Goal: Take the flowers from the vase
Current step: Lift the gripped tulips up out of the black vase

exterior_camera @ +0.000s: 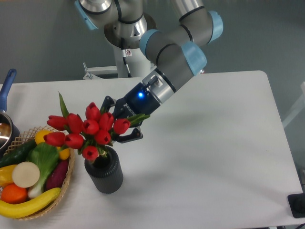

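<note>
The flowers, a bunch of red tulip buds with green leaves, hang tilted just above the vase, a dark ribbed cylinder standing on the white table. My gripper comes in from the right and is shut on the flowers' stems just behind the buds. The lower stems are hidden behind the buds and the vase mouth, so I cannot tell whether they still reach inside.
A round wicker basket of fruit and vegetables sits left of the vase, almost touching it. A pot with a blue handle stands at the far left edge. A black object lies at the table's front right corner.
</note>
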Action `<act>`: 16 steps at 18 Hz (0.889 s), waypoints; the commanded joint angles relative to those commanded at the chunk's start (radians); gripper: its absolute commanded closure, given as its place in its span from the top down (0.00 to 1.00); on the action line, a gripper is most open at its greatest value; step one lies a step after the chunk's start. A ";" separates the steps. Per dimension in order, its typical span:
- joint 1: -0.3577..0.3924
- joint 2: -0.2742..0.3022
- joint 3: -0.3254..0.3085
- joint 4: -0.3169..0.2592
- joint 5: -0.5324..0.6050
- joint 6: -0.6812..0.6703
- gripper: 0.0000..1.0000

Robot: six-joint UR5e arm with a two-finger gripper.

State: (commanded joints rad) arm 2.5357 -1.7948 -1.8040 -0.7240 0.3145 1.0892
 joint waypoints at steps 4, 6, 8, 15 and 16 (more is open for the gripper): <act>-0.011 0.003 0.060 0.000 -0.015 -0.066 0.34; -0.011 0.006 0.087 0.000 -0.026 -0.109 0.34; -0.012 0.006 0.104 0.000 -0.028 -0.118 0.34; -0.008 0.006 0.173 0.000 -0.038 -0.202 0.34; -0.006 0.006 0.186 0.000 -0.038 -0.224 0.34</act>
State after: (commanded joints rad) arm 2.5295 -1.7886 -1.6185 -0.7240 0.2761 0.8654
